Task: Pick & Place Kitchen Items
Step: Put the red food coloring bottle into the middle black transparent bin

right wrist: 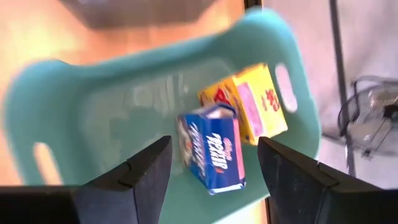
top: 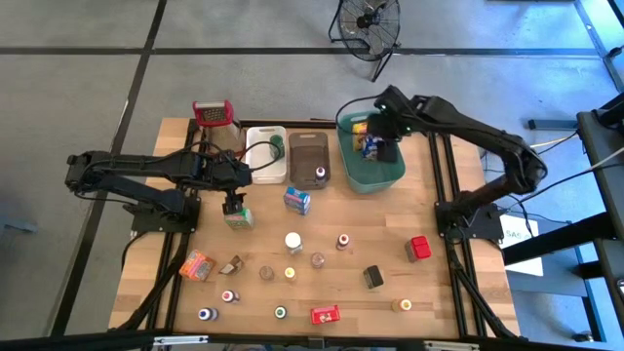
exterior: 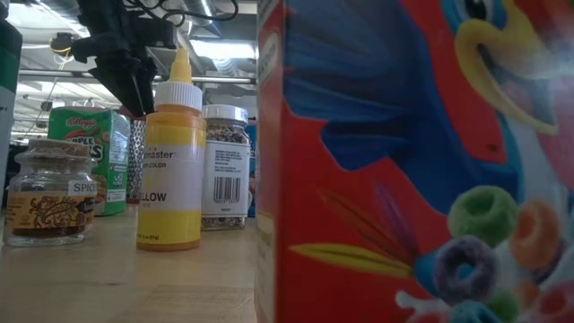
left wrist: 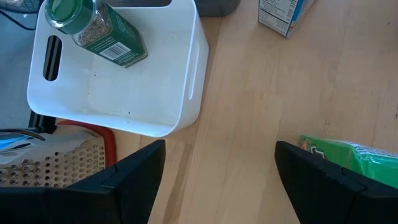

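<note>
In the high view my left gripper hovers open over a green cereal box on the table, near the white bin. The left wrist view has the green box beside one finger of the open gripper. In the low view the gripper is above the box. My right gripper is open over the teal bin. In the right wrist view, a blue box and a yellow box lie on the bin floor below the gripper.
A green-capped spice jar lies in the white bin; a small bottle stands in the brown bin. The grater is at the far left. Several bottles, jars and boxes dot the table's near half, among them a blue-white box.
</note>
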